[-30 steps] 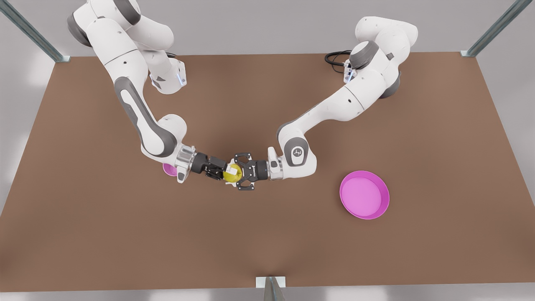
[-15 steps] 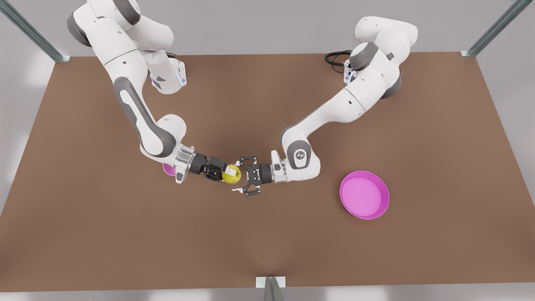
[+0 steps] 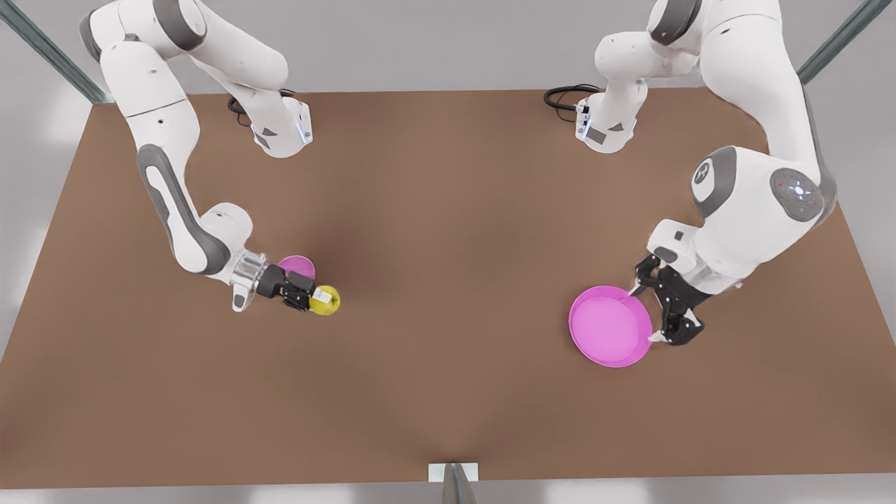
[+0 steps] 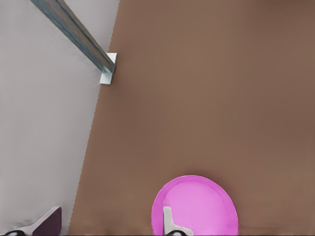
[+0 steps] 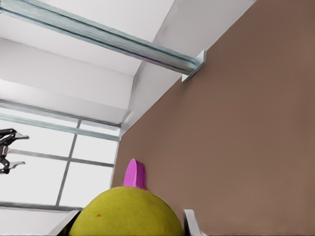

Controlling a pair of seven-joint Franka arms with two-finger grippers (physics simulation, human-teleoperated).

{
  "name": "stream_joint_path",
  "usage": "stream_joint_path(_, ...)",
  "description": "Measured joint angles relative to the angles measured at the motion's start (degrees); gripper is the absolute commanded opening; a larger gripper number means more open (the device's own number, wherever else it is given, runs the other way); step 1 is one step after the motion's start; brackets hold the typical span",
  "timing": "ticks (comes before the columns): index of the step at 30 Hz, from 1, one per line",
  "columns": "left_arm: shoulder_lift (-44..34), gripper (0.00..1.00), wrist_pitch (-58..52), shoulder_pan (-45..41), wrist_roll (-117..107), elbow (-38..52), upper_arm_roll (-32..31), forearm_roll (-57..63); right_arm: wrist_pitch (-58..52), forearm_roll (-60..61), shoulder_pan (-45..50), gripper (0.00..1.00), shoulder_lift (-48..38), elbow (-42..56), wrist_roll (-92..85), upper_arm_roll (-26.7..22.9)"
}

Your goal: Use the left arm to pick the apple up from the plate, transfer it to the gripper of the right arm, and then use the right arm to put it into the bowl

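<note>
Two glossy white jointed arms, grey covers at every joint. The right arm (image 3: 175,210) has a silver wrist ring and a black pincer (image 3: 311,297) with white tips; the left arm (image 3: 752,203) carries a black, spindly-linkage pincer (image 3: 665,311) with white tips, black cable coiled at its base.

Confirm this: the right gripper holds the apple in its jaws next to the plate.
Wrong dish. The front view shows the right gripper holding the apple in its jaws next to the bowl; the plate lies by the left gripper.
</note>
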Motion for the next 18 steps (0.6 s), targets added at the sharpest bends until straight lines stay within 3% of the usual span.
stream_joint_path(3,-13.1,1.00,-3.9,-0.2,-11.2,-10.4,6.1,3.5,-5.7,-11.4,-4.9,0.63,0.0,-0.4,-0.4,-0.2)
stream_joint_path(4,-14.2,1.00,-4.7,0.0,-14.5,-11.4,7.0,4.1,-7.3,-15.4,-5.8,0.63,0.0,-0.5,-0.5,-0.3)
stream_joint_path(10,-12.2,1.00,-9.1,-0.9,-30.7,-8.9,7.6,5.7,-13.0,-39.2,-6.6,0.63,-0.8,1.5,-0.4,-0.1)
stream_joint_path(18,-12.1,1.00,-11.0,-1.2,-45.4,-8.9,7.6,4.9,-12.5,-60.3,-6.4,0.63,-2.2,3.3,0.0,0.8)
